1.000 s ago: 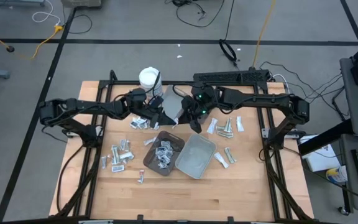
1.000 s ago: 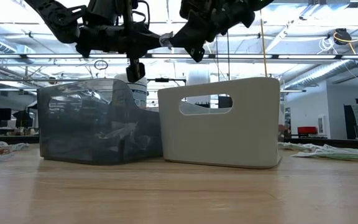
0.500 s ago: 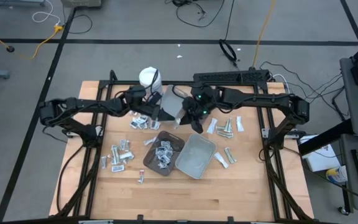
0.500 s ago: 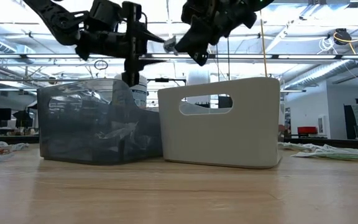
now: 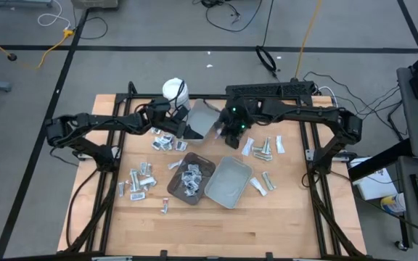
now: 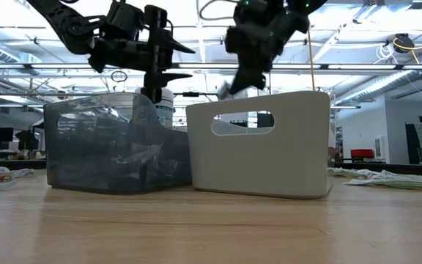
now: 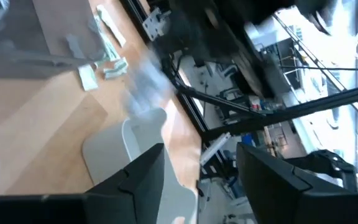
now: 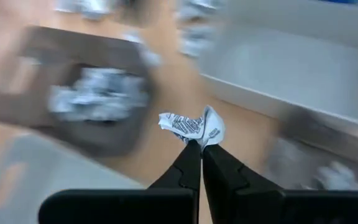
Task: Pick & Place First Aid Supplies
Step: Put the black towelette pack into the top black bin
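While our right gripper (image 8: 194, 146) pinches one crumpled packet (image 8: 193, 126) at its tips, our left gripper (image 7: 194, 168) gapes, holding nothing.

Two dark jointed arms, black cabling, green indicator lights, tapered black fingers.

**Wood, plastic and crinkled paper**

The table (image 5: 267, 217) is pale, matt planked wood. One tray (image 6: 108, 147) is smoky translucent plastic, its neighbour (image 6: 284, 158) opaque, smooth plastic. The packet (image 8: 194, 126) looks like creased printed paper. Matt black fingers (image 8: 194, 165) pinch it.
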Controlling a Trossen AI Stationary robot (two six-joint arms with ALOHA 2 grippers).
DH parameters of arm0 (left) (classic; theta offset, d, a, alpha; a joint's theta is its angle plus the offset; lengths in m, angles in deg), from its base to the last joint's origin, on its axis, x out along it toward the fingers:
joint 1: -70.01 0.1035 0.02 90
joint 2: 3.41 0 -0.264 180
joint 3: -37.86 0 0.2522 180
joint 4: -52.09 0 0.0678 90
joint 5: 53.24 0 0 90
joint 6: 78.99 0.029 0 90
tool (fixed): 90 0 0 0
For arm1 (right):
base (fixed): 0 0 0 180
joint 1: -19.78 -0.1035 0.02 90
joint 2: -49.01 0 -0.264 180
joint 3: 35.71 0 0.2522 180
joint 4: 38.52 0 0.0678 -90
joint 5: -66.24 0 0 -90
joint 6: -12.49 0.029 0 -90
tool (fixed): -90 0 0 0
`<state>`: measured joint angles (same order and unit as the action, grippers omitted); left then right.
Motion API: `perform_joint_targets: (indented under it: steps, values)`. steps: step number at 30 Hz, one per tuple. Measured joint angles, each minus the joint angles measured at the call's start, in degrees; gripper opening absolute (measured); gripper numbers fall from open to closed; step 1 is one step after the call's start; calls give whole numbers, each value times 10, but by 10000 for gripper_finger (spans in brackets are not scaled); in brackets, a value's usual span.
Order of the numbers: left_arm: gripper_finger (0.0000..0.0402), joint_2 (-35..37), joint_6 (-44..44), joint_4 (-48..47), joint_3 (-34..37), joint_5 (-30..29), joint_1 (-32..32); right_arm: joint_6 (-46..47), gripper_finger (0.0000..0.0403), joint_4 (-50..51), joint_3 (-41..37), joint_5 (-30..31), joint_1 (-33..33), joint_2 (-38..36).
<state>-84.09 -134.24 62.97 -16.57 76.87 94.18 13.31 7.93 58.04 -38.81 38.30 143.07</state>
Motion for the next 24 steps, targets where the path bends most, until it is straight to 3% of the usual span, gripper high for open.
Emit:
perform_joint_targets:
  steps: [8,15,20,24]
  values:
    - [182,0,-2,0,0,17,-10,-22,0,36,0,105,77,0]
    - [195,0,-1,0,0,16,-11,-32,0,52,-1,107,120,2]
    - [202,0,0,0,0,16,-11,-34,0,50,-43,106,124,27]
    - [202,0,1,0,0,9,-11,-35,0,-12,-86,106,128,24]
